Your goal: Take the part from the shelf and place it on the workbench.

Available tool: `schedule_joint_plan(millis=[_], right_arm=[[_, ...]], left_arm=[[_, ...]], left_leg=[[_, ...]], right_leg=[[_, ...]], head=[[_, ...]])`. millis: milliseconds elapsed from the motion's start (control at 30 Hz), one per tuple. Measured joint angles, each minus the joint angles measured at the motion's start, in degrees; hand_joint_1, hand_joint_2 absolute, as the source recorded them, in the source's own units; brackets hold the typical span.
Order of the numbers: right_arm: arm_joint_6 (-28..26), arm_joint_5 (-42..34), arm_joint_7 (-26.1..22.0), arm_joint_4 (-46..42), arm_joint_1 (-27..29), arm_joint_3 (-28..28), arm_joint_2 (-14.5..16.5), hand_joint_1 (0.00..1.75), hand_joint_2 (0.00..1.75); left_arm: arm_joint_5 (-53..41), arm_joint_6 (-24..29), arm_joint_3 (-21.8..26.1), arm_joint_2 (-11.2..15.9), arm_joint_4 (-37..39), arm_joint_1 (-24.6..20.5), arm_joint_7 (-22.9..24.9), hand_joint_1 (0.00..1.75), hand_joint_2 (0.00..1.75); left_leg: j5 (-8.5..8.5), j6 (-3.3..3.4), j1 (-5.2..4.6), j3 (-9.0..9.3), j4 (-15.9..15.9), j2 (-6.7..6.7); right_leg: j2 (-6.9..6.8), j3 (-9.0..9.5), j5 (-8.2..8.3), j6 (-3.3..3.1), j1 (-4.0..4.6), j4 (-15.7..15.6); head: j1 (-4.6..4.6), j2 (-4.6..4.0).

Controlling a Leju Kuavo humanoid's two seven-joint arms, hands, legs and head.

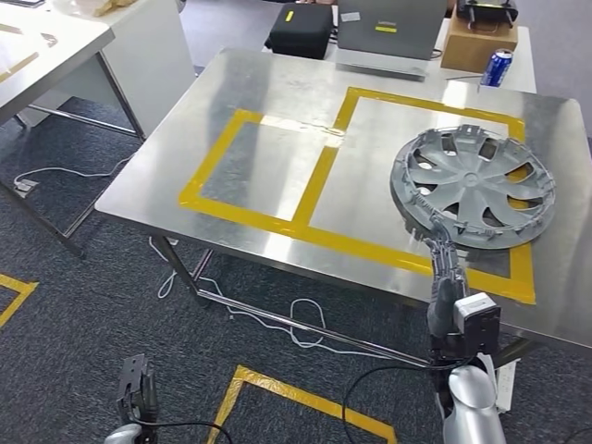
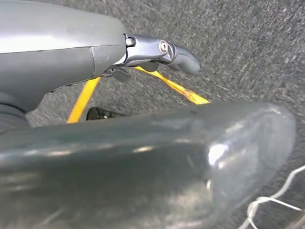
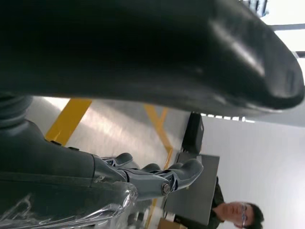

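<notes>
The grey wheel cover [image 1: 474, 185] lies flat on the steel workbench [image 1: 230, 176] across the right side of the yellow tape frame [image 1: 328, 236], its near rim beside the open right hand [image 1: 441, 254], while the left hand [image 1: 137, 388] hangs low over carpet, fingers [image 2: 179, 56] extended, holding nothing.

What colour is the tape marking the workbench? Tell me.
Yellow tape, outlining rectangles on the steel workbench; clearest in the head view.

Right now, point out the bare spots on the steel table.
The smaller yellow-taped square is bare. In the larger taped rectangle, the near-left part is free; the grey plastic wheel cover crowds its right side.
</notes>
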Motion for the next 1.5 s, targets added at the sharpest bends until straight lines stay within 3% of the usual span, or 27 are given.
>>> schedule_joint_plan(millis=[67, 133, 200, 267, 300, 333, 367, 433, 467, 533, 600, 633, 700, 767, 800, 867, 900, 967, 1033, 1067, 1133, 1200, 1267, 1300, 1367, 1433, 1500], right_arm=[[-0.48, 1.22, -0.21, 0.07, 0.39, 0.85, 0.22, 0.0, 0.0], [-0.76, 1.86, -0.22, 0.35, 0.86, 1.94, 0.48, 0.0, 0.0], [-0.72, 1.78, -0.06, 0.8, 1.21, 2.82, 0.79, 0.0, 0.0], [-0.66, 1.62, 0.07, 1.4, 1.37, 3.37, 0.95, 0.0, 0.0], [-0.67, 1.62, 0.12, 1.73, 1.41, 3.58, 0.98, 0.0, 0.0], [-0.83, 1.85, 0.3, 2.08, 1.43, 3.81, 1.02, 0.0, 0.0], [-1.26, 2.25, 0.64, 2.48, 1.44, 4.03, 1.06, 0.0, 0.0], [-2.92, 3.39, 1.66, 3.84, 1.28, 4.34, 1.09, 0.0, 0.0], [-4.19, 3.78, 1.76, 5.2, 1.07, 4.38, 1.09, 0.0, 0.0], [-7.28, 3.92, 0.27, 11.2, -0.13, 3.9, 1.09, 0.0, 0.0], [-10.28, 3.62, -1.01, 19.71, -1.55, 2.65, 1.09, 0.0, 0.0], [-11.36, 3.43, -0.79, 23.68, -2.21, 1.87, 1.09, 0.0, 0.0], [-13.0, 2.65, 1.13, 31.92, -3.71, -0.1, 1.0, 0.0, 0.0], [-13.8, 1.72, 5.46, 41.44, -5.17, -2.81, 0.65, 0.0, 0.0], [-13.98, 1.67, 8.19, 45.96, -5.29, -4.25, 0.36, 0.0, 0.0], [-14.05, 2.76, 13.66, 53.25, -4.32, -6.2, -0.19, 0.0, 0.0], [-13.93, 3.69, 16.15, 56.21, -3.6, -6.64, -0.43, 0.0, 0.0], [-13.39, 5.55, 20.22, 60.79, -2.4, -6.83, -0.83, 0.0, 0.0], [-12.82, 6.89, 22.53, 63.87, -1.35, -6.87, -1.21, 0.0, 0.0], [-12.54, 7.32, 23.21, 65.05, -0.87, -6.87, -1.38, 0.0, 0.0], [-12.0, 7.91, 23.95, 66.99, -0.12, -6.86, -1.57, 0.0, 0.0], [-11.74, 8.23, 24.06, 68.25, 0.45, -6.85, -1.67, 0.0, 0.0], [-11.74, 8.2, 23.86, 69.23, 0.73, -6.84, -1.85, 0.0, 0.0], [-11.74, 8.12, 23.67, 69.6, 0.77, -6.84, -1.98, 0.0, 0.0], [-11.63, 7.96, 23.17, 70.13, 0.64, -6.85, -2.35, 0.0, 0.0], [-11.47, 7.88, 22.85, 70.39, 0.47, -6.89, -2.74, 0.0, 0.0], [-11.37, 7.89, 22.81, 70.51, 0.34, -7.01, -3.1, 0.0, 0.0]], left_arm=[[0.25, 0.28, 0.05, -0.32, -0.13, -0.12, 0.08, 0.0, 0.0], [0.44, 0.68, 0.18, -0.53, -0.14, 0.42, 0.27, 0.0, 0.0], [0.6, 1.03, 0.31, -0.7, -0.25, 0.66, 0.42, 0.0, 0.0], [0.66, 1.19, 0.37, -0.9, -0.38, 0.55, 0.44, 0.0, 0.0], [0.67, 1.21, 0.38, -1.0, -0.41, 0.57, 0.44, 0.0, 0.0], [0.69, 1.24, 0.38, -1.11, -0.42, 0.66, 0.44, 0.0, 0.0], [0.75, 1.28, 0.38, -1.2, -0.42, 0.76, 0.45, 0.0, 0.0], [0.91, 1.42, 0.38, -1.35, -0.43, 0.84, 0.44, 0.0, 0.0], [1.07, 1.5, 0.37, -1.45, -0.49, 0.82, 0.4, 0.0, 0.0], [1.4, 1.71, 0.32, -1.68, -0.64, 0.82, 0.25, 0.0, 0.0], [1.71, 1.9, 0.18, -1.75, -0.72, 1.03, 0.15, 0.0, 0.0], [1.86, 1.97, 0.09, -1.76, -0.72, 1.23, 0.15, 0.0, 0.0], [2.25, 2.13, -0.13, -1.76, -0.72, 1.54, 0.14, 0.0, 0.0], [2.65, 2.21, -0.57, -1.81, -0.73, 1.54, 0.15, 0.0, 0.0], [2.8, 2.26, -0.9, -1.81, -0.74, 1.5, 0.19, 0.0, 0.0], [3.03, 2.45, -1.5, -1.8, -0.75, 1.54, 0.47, 0.0, 0.0], [3.1, 2.6, -1.8, -1.8, -0.77, 1.55, 0.71, 0.0, 0.0], [3.15, 2.87, -2.51, -1.96, -0.92, 1.33, 1.14, 0.0, 0.0], [3.14, 3.25, -3.23, -2.3, -1.14, 0.67, 1.42, 0.0, 0.0], [3.09, 3.44, -3.52, -2.44, -1.21, 0.4, 1.51, 0.0, 0.0], [2.92, 3.9, -4.02, -2.61, -1.24, 0.38, 1.77, 0.0, 0.0], [2.72, 4.32, -4.44, -2.8, -1.24, 0.33, 2.11, 0.0, 0.0], [2.48, 4.28, -5.04, -3.48, -1.24, -0.37, 2.44, 0.0, 0.0], [2.24, 4.05, -5.49, -3.99, -1.24, -0.76, 2.69, 0.0, 0.0], [1.39, 3.47, -6.6, -5.01, -1.21, -1.43, 3.45, 0.0, 0.0], [0.46, 3.09, -7.87, -5.84, -1.14, -2.16, 4.37, 0.0, 0.0], [-0.32, 2.81, -9.24, -6.58, -1.04, -3.15, 5.22, 0.0, 0.0]], left_leg=[[-0.03, 0.72, -0.47, 0.46, -2.29, -0.36], [1.1, 1.57, -0.57, -0.42, -2.43, -1.38], [2.4, 2.37, -0.49, -1.56, -2.54, -2.36], [3.72, 2.82, -0.67, -3.13, -2.51, -3.63], [4.4, 2.91, -0.8, -3.99, -2.48, -4.33], [5.07, 2.93, -0.93, -4.81, -2.44, -5.05], [5.73, 2.9, -1.02, -5.59, -2.41, -5.75], [6.96, 2.67, -1.09, -6.93, -2.37, -7.13], [7.54, 2.48, -1.06, -7.45, -2.35, -7.75], [8.64, 1.86, -0.81, -8.04, -2.46, -8.8], [9.69, 1.09, -0.52, -8.3, -2.85, -9.9], [9.55, 0.83, -0.51, -8.58, -2.81, -9.64], [5.98, 0.48, -0.55, -10.02, 0.07, -7.37], [0.0, 0.01, -0.37, -12.21, 7.08, -4.68], [-1.68, -0.34, -0.17, -12.97, 10.69, -4.13], [-1.0, -1.05, 0.37, -12.33, 13.86, -3.58], [0.48, -1.41, 0.7, -10.59, 12.72, -3.17], [1.98, -2.03, 1.23, -4.51, 5.91, -0.93], [0.85, -1.54, 0.99, 0.24, -0.75, 0.83], [0.44, -0.96, 0.68, 0.97, -2.33, 0.77], [0.77, 0.47, 0.14, 0.23, -2.69, -0.26], [1.87, 1.71, -0.05, -0.75, -2.72, -1.34], [3.21, 2.51, -0.22, -2.17, -2.71, -2.72], [3.92, 2.72, -0.37, -2.98, -2.7, -3.52], [5.32, 2.9, -0.73, -4.65, -2.69, -5.13], [6.75, 2.8, -0.88, -6.32, -2.66, -6.75], [8.16, 2.48, -0.95, -7.71, -2.63, -8.24]], right_leg=[[-1.23, -0.2, 1.04, 0.65, -0.11, -0.33], [-0.89, -0.65, 0.48, 1.28, -0.48, 0.0], [1.49, -2.05, -3.93, 1.61, -0.59, 4.22], [3.37, -3.78, -9.17, 1.42, -0.29, 11.74], [3.76, -4.05, -10.31, 1.17, -0.02, 14.53], [3.97, -3.46, -10.22, 0.83, 0.27, 15.53], [4.18, -1.8, -9.11, 0.42, 0.57, 14.41], [5.79, 3.72, -6.99, -0.51, 1.0, 7.49], [6.94, 6.43, -6.81, -0.85, 1.06, 3.59], [8.41, 8.94, -7.55, -1.31, 1.24, -0.98], [7.38, 8.8, -6.93, -1.71, 1.45, -1.7], [6.68, 8.7, -6.33, -2.06, 1.42, -1.92], [5.23, 7.99, -4.78, -2.59, 1.18, -2.55], [3.73, 6.71, -3.51, -2.65, 1.17, -2.7], [2.75, 5.98, -3.01, -2.5, 1.17, -2.69], [0.65, 4.56, -2.07, -2.2, 1.12, -2.63], [-0.28, 3.83, -1.6, -1.97, 1.06, -2.57], [-1.77, 2.62, -0.83, -1.32, 1.06, -2.16], [-3.16, 1.74, -0.11, -0.49, 1.0, -1.54], [-3.84, 1.43, 0.25, -0.11, 0.83, -1.36], [-4.43, 1.06, 0.73, 0.7, 0.13, -1.21], [-1.61, 0.19, -2.17, 1.21, -0.46, 1.14], [2.39, -1.65, -7.94, 1.21, -0.41, 7.98], [3.4, -2.47, -10.12, 1.06, -0.2, 11.76], [4.21, -2.09, -10.78, 0.47, 0.38, 14.98], [5.27, 2.24, -8.25, -0.38, 0.9, 10.19], [7.9, 7.88, -7.47, -0.98, 1.0, 2.22]], head=[[0.04, 0.0], [0.1, 0.0], [0.19, 0.0], [0.25, 0.0], [0.26, 0.0], [0.25, 0.0], [0.23, 0.0], [0.21, 0.0], [0.15, 0.0], [0.11, 0.0], [0.19, 0.0], [0.2, 0.0], [0.03, 0.0], [-0.21, 0.0], [-0.25, 0.0], [-0.24, 0.0], [-0.25, 0.0], [-0.32, 0.0], [-0.37, 0.0], [-0.35, 0.0], [-0.26, 0.0], [-0.13, 0.0], [0.14, 0.0], [0.26, 0.0], [0.32, 0.0], [0.32, 0.0], [0.27, 0.0]])
